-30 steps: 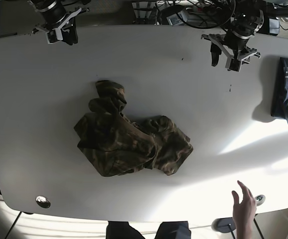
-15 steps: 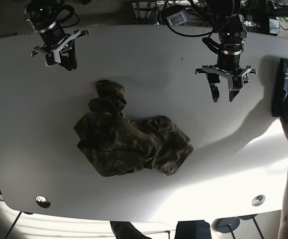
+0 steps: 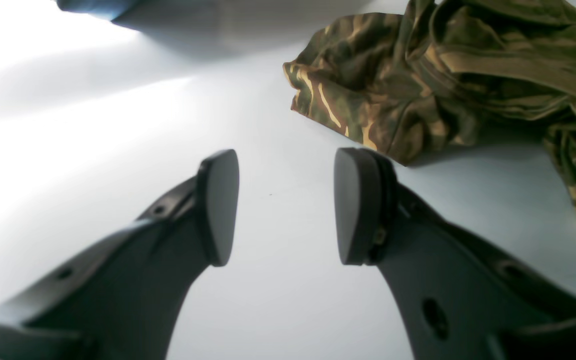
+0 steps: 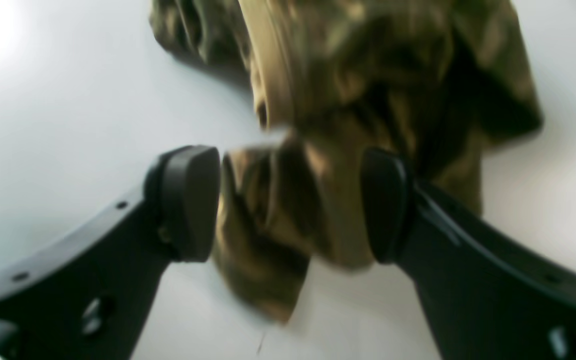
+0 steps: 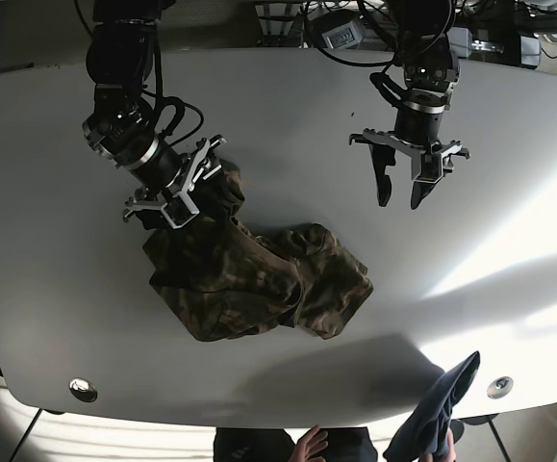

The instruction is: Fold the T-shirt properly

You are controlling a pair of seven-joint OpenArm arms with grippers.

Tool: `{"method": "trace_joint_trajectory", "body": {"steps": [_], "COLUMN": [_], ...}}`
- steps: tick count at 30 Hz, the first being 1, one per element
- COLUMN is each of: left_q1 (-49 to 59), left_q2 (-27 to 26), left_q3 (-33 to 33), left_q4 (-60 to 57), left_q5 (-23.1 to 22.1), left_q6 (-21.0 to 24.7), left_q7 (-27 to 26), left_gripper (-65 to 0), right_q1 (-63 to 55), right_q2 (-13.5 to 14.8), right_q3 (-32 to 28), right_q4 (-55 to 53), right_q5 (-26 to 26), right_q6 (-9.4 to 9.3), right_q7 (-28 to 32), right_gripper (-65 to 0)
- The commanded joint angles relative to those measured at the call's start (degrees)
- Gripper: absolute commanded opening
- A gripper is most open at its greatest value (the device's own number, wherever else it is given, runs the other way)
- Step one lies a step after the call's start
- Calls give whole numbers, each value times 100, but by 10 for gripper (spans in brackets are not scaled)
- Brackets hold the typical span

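The camouflage T-shirt [image 5: 259, 274] lies crumpled in a heap at the middle of the white table [image 5: 57, 269]. My right gripper [image 5: 184, 192] is above the heap's upper-left lump. In the right wrist view it [image 4: 288, 205] stands open, and a fold of the T-shirt [image 4: 278, 210] shows below, between the two fingers. My left gripper [image 5: 400, 200] hangs open over bare table to the right of the heap. Seen from the left wrist, that gripper [image 3: 285, 205] holds nothing, and the T-shirt [image 3: 443, 75] lies beyond its right finger.
At the table's front right edge a person's hand holds a dark blue garment [image 5: 442, 414]. Another hand [image 5: 307, 445] shows at the front centre. Round fittings [image 5: 83, 389] sit in the table's front corners. Cables and gear line the back edge.
My right arm swung from the back left corner out over the shirt's upper-left lump. My left gripper moved left toward the shirt. A person took the dark blue garment from the right edge.
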Motion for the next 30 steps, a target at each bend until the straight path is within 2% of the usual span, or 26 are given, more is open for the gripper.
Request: {"method": "trace_joint_trajectory", "body": {"steps": [1,10,16,18,24,27,30], "left_q1": [-26,-202,-246,-246,-237,-246,-254], "left_q2": [-10,-10,-10,-10,-10,-10,-10], "left_q3": [-6,-6,-14,-23,-23,-23,-32], "left_q4": [91,74,65,65,65,65,56], "left_q5": [-35,-35,-35,-35,-35,-35,-35], "left_q6": [35,35,35,35,35,35,35], "left_q7": [-184,-184,-184,-184,-184,-184,-184], "left_gripper": [-374,-375,-375,-375,-375,-375,-375], "right_q1": [418,1965,2747,2958,3284,3292,3284], "right_q2": [27,1,-17,-140,-324,-307,-148], "right_q3": [-262,-1369,-2011,-2108,-2117,-2099,-2108], "right_q4": [-129,-2028,-2951,-3338,-4261,-4595,-4911], "right_q5": [57,57,66,66,57,48,48], "right_q6": [-10,-49,-524,-717,-761,-779,-1192], "right_q7": [10,36,370,546,1029,1442,1891], "right_gripper": [-219,-219,-219,-219,-219,-220,-222]}}
